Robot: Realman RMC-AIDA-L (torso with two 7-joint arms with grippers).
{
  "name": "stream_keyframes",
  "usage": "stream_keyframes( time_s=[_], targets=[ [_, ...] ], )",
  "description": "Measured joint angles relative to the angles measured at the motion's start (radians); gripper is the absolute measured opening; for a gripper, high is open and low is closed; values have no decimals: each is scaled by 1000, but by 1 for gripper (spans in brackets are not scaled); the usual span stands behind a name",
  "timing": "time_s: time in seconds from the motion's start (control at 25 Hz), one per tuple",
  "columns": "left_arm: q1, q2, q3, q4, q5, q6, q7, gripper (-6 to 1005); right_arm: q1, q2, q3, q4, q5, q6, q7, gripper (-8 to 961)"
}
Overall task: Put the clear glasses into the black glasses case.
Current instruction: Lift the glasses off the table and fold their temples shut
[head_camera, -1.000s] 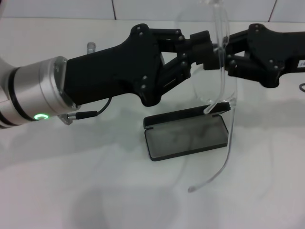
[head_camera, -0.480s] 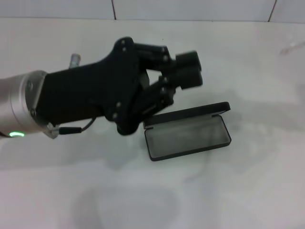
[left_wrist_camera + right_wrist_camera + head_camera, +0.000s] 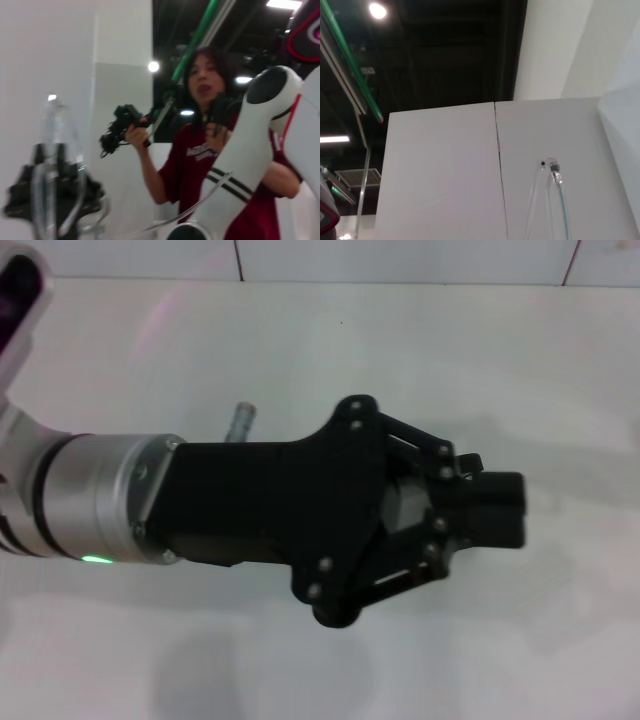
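Observation:
My left gripper point(image 3: 492, 510) fills the middle of the head view, high over the white table, its fingers shut with nothing between them. It covers the black glasses case; only a dark corner of the lid point(image 3: 470, 461) peeks out above the fingers. The clear glasses point(image 3: 52, 145) are held up in the air, and in the left wrist view my right gripper point(image 3: 52, 190) is shut on them, with one long clear arm point(image 3: 200, 200) trailing off. The right wrist view shows a clear arm tip point(image 3: 551, 167) against the wall. The right gripper is out of the head view.
The white table point(image 3: 300, 340) stretches around the left arm, with a tiled wall edge at the back. A person in a red shirt point(image 3: 200, 155) stands behind the robot's white body point(image 3: 255, 145), holding hand controllers.
My left gripper has swung right and toward the front, and now covers the open case. The right gripper and the glasses have left the head view.

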Motion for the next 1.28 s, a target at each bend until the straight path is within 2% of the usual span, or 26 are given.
stream_keyframes(
  time_s=[0.16,0.32,0.88,1.28],
  targets=[
    [-26,0,46,-17,-45,-1,30,74,37,10,-22,60,-25,17,-75,118],
    [-30,-1,56,-18,-74,1,46,71,48,29,-48,54,-73,74,-103,118],
    [-36,1,48,-28,-142,-2,81,67,45,33,-130,53,-172,159,-161,117],
    [-108,3,26,-224,-181,-17,137,67,58,45,-174,40,-211,161,-171,117]
  ],
)
